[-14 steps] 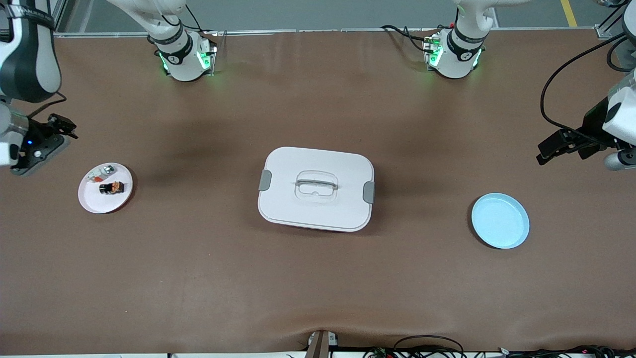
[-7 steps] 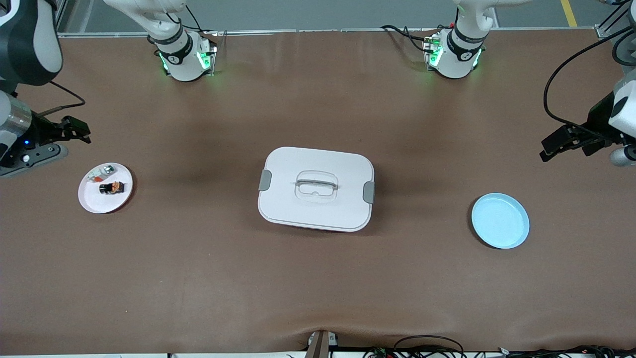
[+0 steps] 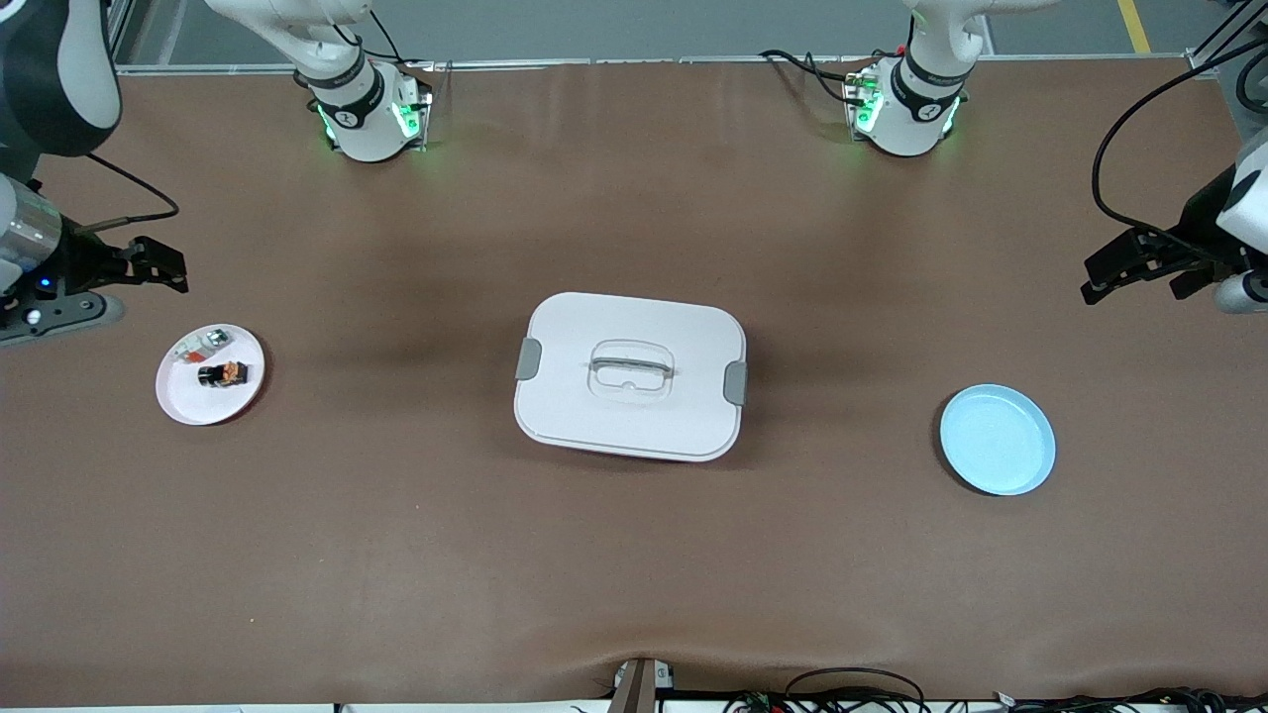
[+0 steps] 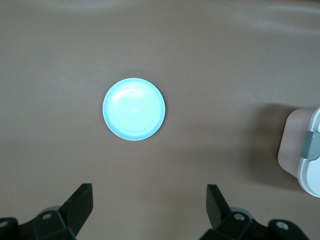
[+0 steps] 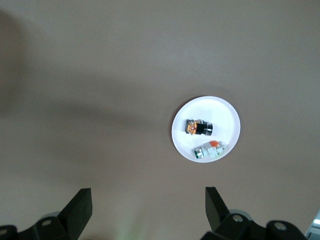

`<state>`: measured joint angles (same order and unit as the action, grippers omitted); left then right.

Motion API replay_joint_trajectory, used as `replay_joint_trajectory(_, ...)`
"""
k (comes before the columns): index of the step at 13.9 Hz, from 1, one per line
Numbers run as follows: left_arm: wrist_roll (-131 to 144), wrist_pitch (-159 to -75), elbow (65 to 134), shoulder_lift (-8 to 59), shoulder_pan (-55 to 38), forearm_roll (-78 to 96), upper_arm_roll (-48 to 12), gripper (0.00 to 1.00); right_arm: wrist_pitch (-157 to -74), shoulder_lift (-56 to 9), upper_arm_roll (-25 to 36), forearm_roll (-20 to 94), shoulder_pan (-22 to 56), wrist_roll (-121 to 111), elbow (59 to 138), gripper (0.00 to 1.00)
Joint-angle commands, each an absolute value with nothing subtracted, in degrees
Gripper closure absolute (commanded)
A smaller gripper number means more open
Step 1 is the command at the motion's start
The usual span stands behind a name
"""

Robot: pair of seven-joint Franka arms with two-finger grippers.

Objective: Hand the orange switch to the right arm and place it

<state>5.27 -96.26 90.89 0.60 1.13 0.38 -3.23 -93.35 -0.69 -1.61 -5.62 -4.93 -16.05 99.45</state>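
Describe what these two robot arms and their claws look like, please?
Both are glossy white with black joints. Each base glows green. The right gripper and left gripper are black two-finger claws; a silver wrist ring shows on the right arm, and black cables loop along both.

1. Lidded white box (image 3: 630, 376) with grey clips and a recessed handle, mid-table.
2. Blue plate (image 3: 998, 440), empty, toward the left arm's end; it faces the left wrist camera, well clear of the fingertips.
3. White plate (image 3: 188, 401) toward the right arm's end.
4. Whitish-clear part (image 3: 205, 344) lying on the white plate.
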Motion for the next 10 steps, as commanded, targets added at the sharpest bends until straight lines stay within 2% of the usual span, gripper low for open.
replay_joint_trajectory(1,3.6,-94.7,88.6,0.4,1.0,0.5,-2.5,0.00,-88.3,-3.2,-1.5,-4.3,-5.1,-10.7,91.6,0.00)
replay_joint_trajectory(6,4.5,-95.6,88.2,2.1,0.9,0.4,-2.5,0.00,-87.1,-3.3,-1.2,-4.2,-5.7,-10.8,85.0,0.00)
replay_joint_trajectory(10,3.7,-95.7,88.1,2.0,1.0,0.5,-2.5,0.00,-84.7,-3.2,-1.0,-1.5,-6.5,-10.5,85.1,0.00)
